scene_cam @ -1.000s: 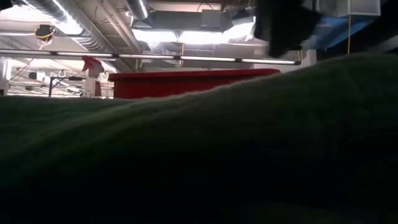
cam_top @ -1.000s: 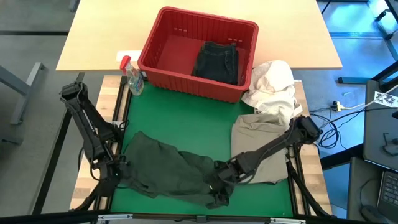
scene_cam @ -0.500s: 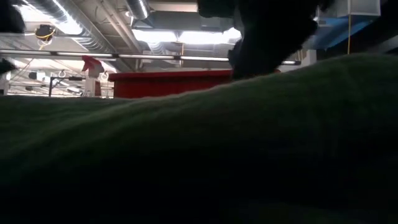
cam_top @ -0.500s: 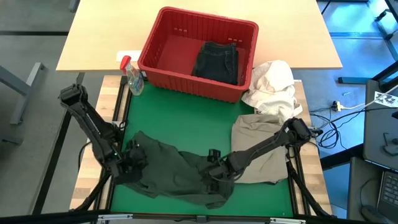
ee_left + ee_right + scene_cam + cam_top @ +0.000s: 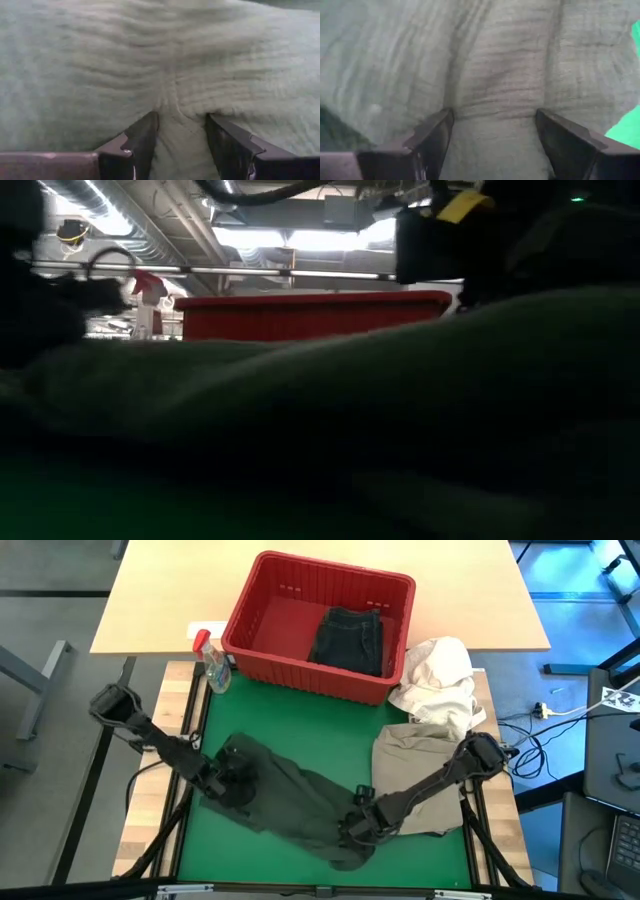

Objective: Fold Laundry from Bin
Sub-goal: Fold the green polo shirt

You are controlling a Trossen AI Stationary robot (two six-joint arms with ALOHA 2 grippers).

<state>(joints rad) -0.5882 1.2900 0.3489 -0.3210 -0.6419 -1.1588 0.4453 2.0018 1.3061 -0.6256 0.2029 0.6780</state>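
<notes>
Right now the left gripper (image 5: 232, 768) and right gripper (image 5: 356, 827) each look clamped on a fold of the dark garment (image 5: 290, 805) lying on the green mat (image 5: 300, 730) at 6 o'clock from the bin (image 5: 318, 625), so pull both ends evenly, keeping cloth taut and flat.

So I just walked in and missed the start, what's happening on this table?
The robot is folding laundry. Both arms are working on a dark garment spread on the green mat. The left gripper pinches a bunch of its cloth at one end and the right gripper grips a fold at the other. A beige garment lies beside it, and another dark piece waits in the red basket.
</notes>
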